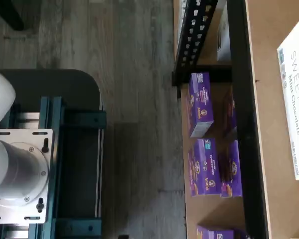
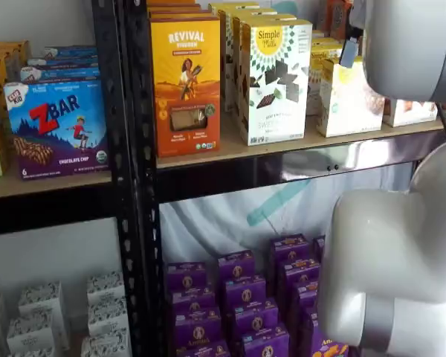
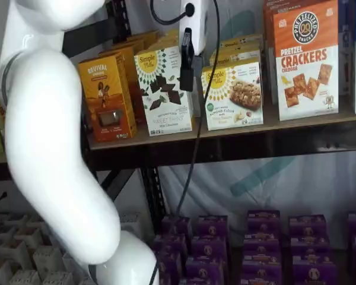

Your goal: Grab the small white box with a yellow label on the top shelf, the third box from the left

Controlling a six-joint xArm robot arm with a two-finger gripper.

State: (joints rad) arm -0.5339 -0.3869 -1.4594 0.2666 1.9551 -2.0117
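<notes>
Presently, the small white box [image 3: 232,95] stands upright on the top shelf [image 3: 225,132], its sunburst logo and cookie picture facing front; its yellow side panel shows in a shelf view [image 2: 347,99]; taller white box [image 3: 164,90] with dark chocolate shapes just beside it on one side, orange-and-white crackers box [image 3: 305,59] near on the other; orange box [image 3: 107,98] further along; gripper [image 3: 186,68] hangs in front of the shelf between the taller white box and the small white box, black fingers seen as one dark shape, so whether they are parted cannot be told; cable [image 3: 197,119] trails down beside it; purple boxes [image 2: 238,297] fill the level below; white arm [image 3: 47,148] fills the foreground.
</notes>
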